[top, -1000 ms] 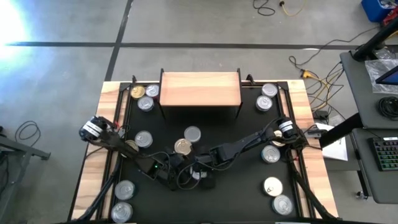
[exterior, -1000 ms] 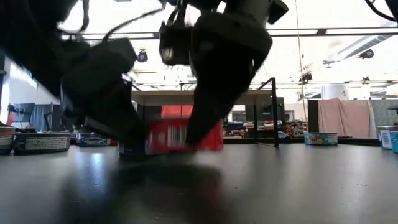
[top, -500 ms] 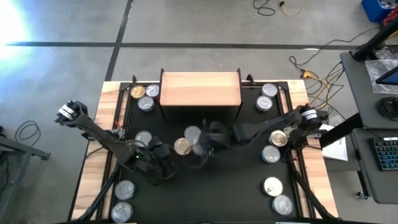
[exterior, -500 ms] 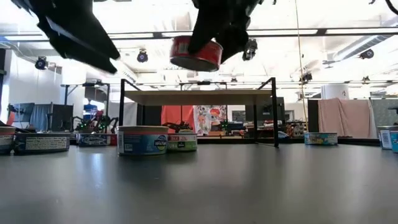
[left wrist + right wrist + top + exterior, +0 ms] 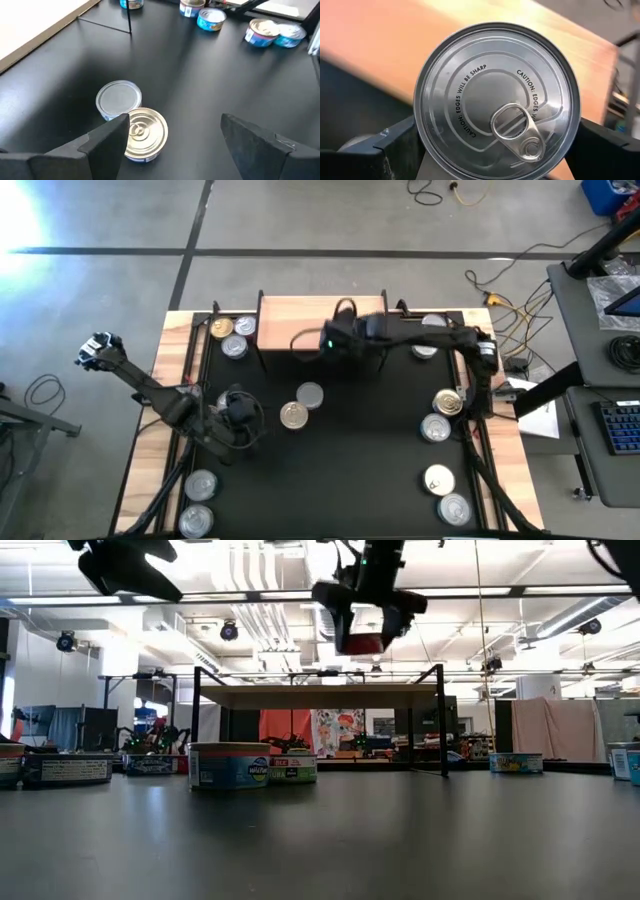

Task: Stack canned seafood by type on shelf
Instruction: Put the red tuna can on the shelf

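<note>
- Now my right gripper (image 5: 352,340) hangs over the front edge of the shelf (image 5: 300,320), clamped on a silver-lidded can (image 5: 496,100) with a red side label; a second ago it was low at the middle of the tabletop, closing on this can
- That lift-and-carry means one can is off the mat and almost delivered; in the low view it sits clearly above the shelf board, so I judge lowering and release as what remains
- My left gripper (image 5: 236,408) has pulled back toward the left side of the tabletop and floats with its jaws apart, holding nothing; it had been crowded in beside the right one
- Ahead of it a gold-lidded can (image 5: 143,134) and a silver-lidded one (image 5: 118,99) sit touching each other near the tabletop's middle
- The shelf top looks bare of cans apart from the one I carry, so stacking by type has barely begun
- Other cans wait in clusters at the back-left corner (image 5: 229,332), along the right edge (image 5: 438,416) and at the front-left corner (image 5: 199,502)
- One care: the can should come down flat, well in from the shelf's front edge
</note>
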{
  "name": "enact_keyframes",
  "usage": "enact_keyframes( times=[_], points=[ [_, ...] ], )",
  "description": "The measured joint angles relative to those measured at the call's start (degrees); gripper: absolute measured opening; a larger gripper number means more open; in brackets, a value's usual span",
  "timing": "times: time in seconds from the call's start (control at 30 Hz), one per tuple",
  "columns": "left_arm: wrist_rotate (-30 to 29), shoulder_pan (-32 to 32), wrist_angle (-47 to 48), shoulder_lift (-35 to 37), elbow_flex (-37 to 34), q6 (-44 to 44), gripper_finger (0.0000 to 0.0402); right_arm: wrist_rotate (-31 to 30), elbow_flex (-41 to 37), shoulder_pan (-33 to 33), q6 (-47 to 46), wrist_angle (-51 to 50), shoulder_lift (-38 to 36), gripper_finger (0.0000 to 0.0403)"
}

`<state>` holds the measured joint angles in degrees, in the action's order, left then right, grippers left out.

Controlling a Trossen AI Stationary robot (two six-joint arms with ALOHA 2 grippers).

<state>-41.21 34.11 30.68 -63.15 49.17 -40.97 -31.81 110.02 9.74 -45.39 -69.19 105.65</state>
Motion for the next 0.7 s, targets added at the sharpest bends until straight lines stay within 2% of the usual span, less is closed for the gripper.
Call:
enact_keyframes(
  times=[0.27,0.7],
  points=[
    [3.3,0.4,-0.3,1.8,0.0,-0.5,0.03,2.1,7.9,7.6,-1.4,-2.6,4.7,0.0373],
    [4.2,5.1,-2.2,0.8,-0.1,-2.6,0.03,8.2,7.9,15.5,-4.2,-3.9,7.0,0.0395]
  ],
)
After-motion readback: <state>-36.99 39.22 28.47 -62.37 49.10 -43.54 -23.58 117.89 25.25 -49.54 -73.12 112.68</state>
